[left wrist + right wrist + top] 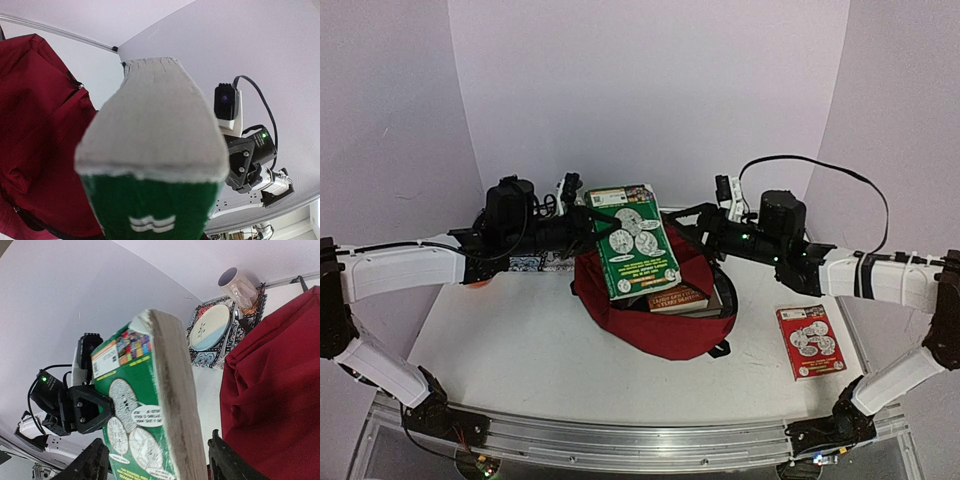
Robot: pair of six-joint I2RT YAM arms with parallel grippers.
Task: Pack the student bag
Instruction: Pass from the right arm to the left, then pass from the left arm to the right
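Note:
The dark red student bag (665, 330) lies open at the table's middle; it also shows in the left wrist view (35, 115) and the right wrist view (275, 390). A thick green book (632, 240) with coin pictures hangs tilted above the bag's mouth. My left gripper (598, 225) is shut on the book's left edge; the book (155, 130) fills its view and hides its fingers. My right gripper (685, 225) is at the book's right edge. Its fingers (92, 462) stand wide apart on either side of the book (145, 405), with small gaps.
A brown book (677, 297) lies inside the bag's mouth. A red book (810, 341) lies on the table to the right. A plate (212, 327) and a cup (239, 287) sit on a patterned mat behind the bag.

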